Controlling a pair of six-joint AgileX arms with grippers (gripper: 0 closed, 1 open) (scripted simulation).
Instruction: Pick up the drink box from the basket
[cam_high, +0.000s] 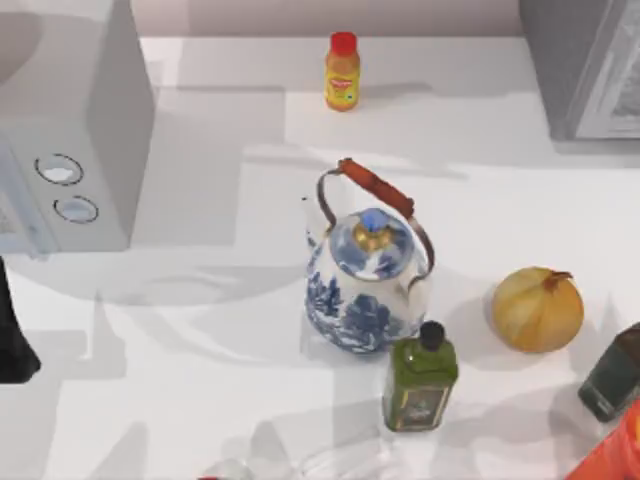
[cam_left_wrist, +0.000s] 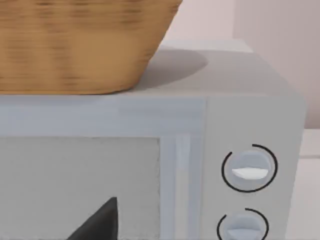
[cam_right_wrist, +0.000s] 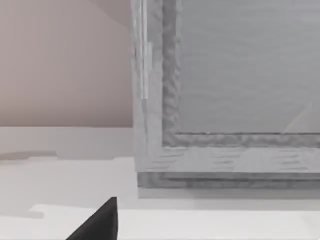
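Found woven basket (cam_left_wrist: 75, 45) standing on the top of a grey microwave (cam_left_wrist: 240, 115), at the table's left side. Saw only the basket's outer wall from the left wrist camera. Interior hidden behind that wall, so could not tell where the drink box lay inside, nor which way its long axis pointed.

Left gripper (cam_left_wrist: 100, 222) sat low in front of the microwave door, facing it, below the level of the basket and apart from it. Could not tell how far open it was; saw nothing held in it. Left arm (cam_high: 15, 340) logged at the table's left edge, just beside the microwave front with its two round knobs (cam_high: 58, 170).

Right gripper (cam_right_wrist: 100, 222) hung above the white table (cam_right_wrist: 60, 175), facing a grey cabinet-like appliance (cam_right_wrist: 225, 75) at the far right. Opening likewise could not be told; nothing seen in its grasp.

Elsewhere on the table:
- blue-and-white kettle (cam_high: 365, 275) near the centre, upright
- green oil bottle (cam_high: 420, 380) just beside the kettle, on its near side
- onion (cam_high: 538, 308) to the right of the kettle
- orange juice bottle (cam_high: 342, 72) at the far edge, well apart from the rest
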